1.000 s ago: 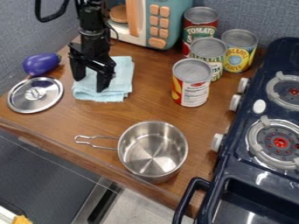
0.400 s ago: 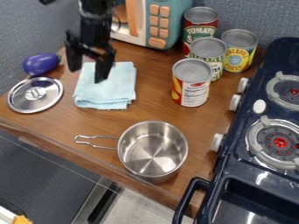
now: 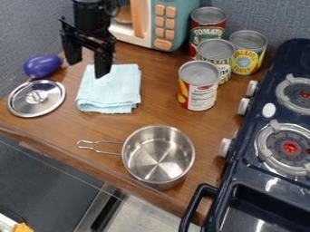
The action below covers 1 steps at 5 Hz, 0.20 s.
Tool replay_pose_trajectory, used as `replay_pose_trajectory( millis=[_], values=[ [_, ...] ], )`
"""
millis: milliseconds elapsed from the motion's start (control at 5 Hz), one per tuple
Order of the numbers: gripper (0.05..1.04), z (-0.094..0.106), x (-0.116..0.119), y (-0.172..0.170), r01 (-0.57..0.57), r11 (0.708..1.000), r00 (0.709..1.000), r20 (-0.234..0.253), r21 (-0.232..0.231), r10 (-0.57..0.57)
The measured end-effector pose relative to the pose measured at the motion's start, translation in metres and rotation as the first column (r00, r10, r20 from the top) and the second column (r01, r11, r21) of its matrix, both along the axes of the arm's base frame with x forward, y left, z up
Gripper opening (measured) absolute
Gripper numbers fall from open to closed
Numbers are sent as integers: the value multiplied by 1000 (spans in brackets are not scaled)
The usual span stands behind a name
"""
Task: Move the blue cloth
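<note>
1. Taking the steel pot (image 3: 181, 151) as my landmark, I have the purple eggplant (image 3: 41, 66) well beyond it to the left; the round lid (image 3: 35, 107) lies nearer on that same side, apart from the pot.
2. My gripper (image 3: 87, 69) hangs beyond the pot and to its left; its two fingers are spread, with nothing between them.
3. The blue cloth (image 3: 115, 93) lies folded in a flat pad beyond the pot and a little left of it, apart from it; the gripper's right-hand finger overlaps its far corner in my view, though I cannot tell whether they touch.
4. I judge the cloth light, soft and limp, nothing to break; a pinch from above on the folded edge nearest the pot should gather several layers; a shallow grip may lift only the top one and open the fold.
5. To the pot's right, the nearest can (image 3: 198, 88) stands beyond it; the stove (image 3: 242, 168) sits close alongside.
</note>
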<state>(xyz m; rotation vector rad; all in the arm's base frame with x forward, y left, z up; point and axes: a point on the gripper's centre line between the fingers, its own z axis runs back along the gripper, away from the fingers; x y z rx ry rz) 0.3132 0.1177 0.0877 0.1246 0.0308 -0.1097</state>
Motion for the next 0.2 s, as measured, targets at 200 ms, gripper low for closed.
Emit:
replay_pose_trajectory(
  millis=[200],
  values=[
    [1000, 0, -11, -1, 15, 1000, 999, -34, -2, -15]
  ],
)
